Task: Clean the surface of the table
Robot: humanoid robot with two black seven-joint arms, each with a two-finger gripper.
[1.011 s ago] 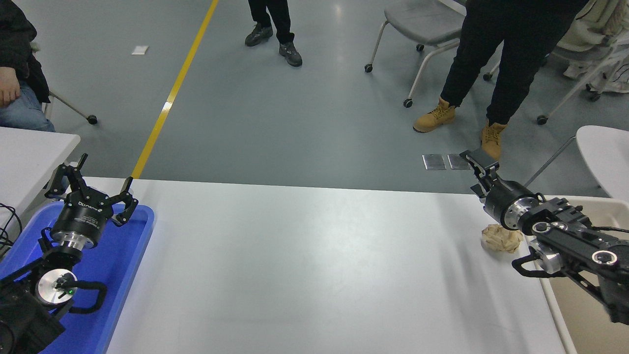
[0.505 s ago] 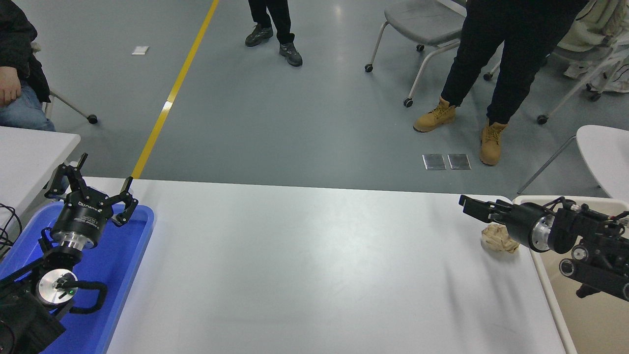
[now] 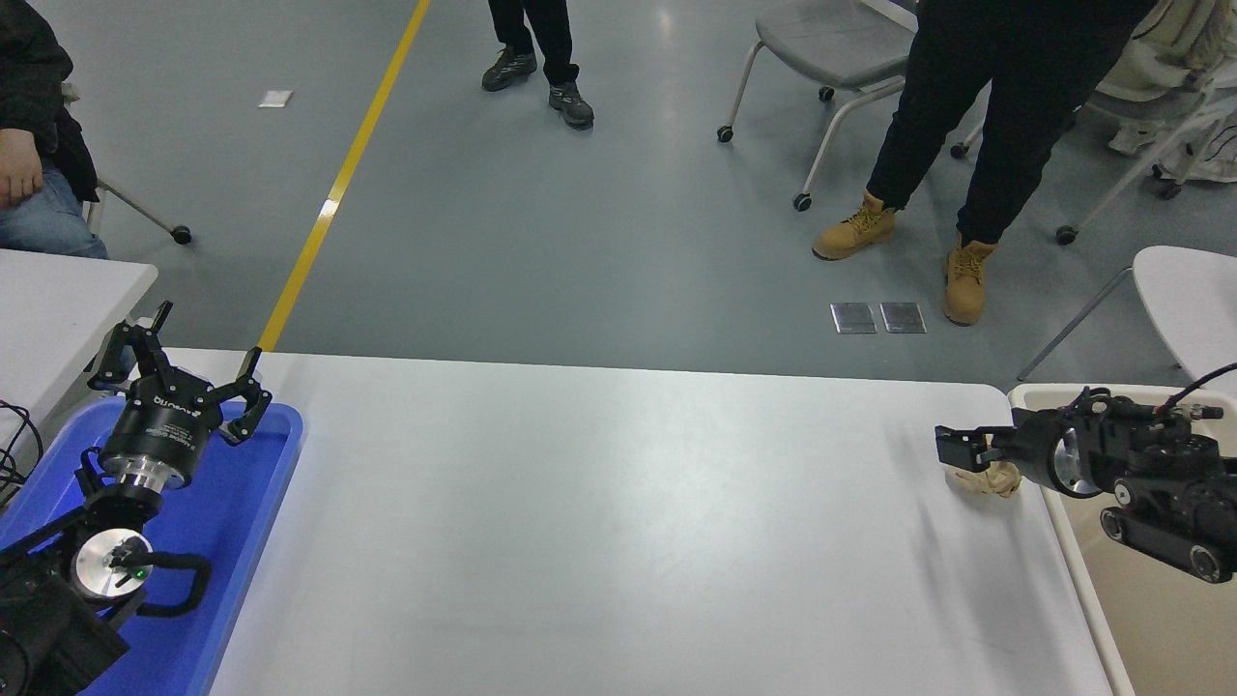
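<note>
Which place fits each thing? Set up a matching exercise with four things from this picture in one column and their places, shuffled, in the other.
Things:
1. crumpled beige paper wad
2. blue plastic tray
3. beige bin
4. left black hand

Places:
A. beyond the wide white table surface's right edge
B. on the table's left end
C. on the table near its right edge, under the right black hand
D. above the tray

Pairs: 1-C, 2-B, 3-A, 4-D

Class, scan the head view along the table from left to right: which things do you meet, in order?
Blue tray with the parked left gripper over it → bare table surface → right gripper → crumpled paper wad → beige bin.
</note>
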